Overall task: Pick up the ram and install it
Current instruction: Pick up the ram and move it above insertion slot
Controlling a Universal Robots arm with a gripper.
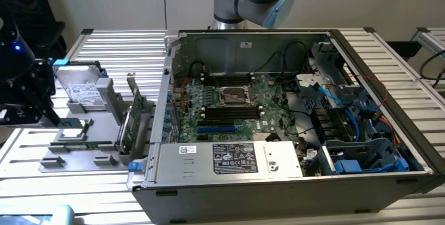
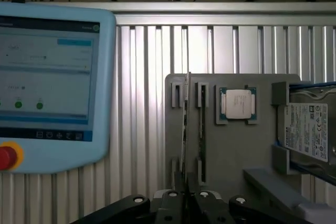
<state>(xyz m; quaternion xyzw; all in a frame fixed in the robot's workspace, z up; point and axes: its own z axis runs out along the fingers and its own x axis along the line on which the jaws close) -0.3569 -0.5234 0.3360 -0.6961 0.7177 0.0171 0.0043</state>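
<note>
Gripping the ram edge-on in narrow jaws, the gripper hangs over the grey tray, near a CPU, a hard drive and a teach pendant; the drive's label is unreadable.

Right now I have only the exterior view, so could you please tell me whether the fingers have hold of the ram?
Observer: In the wrist view the ram is seen edge-on. It runs straight into the narrow gap between the fingers, which look closed on its near end. It is lifted out of its slot.
Operator: Thank you. What lies beside it on the tray?
Observer: A processor chip lies flat in its own pocket on the grey tray, between the ram slots and the hard drive.
</note>
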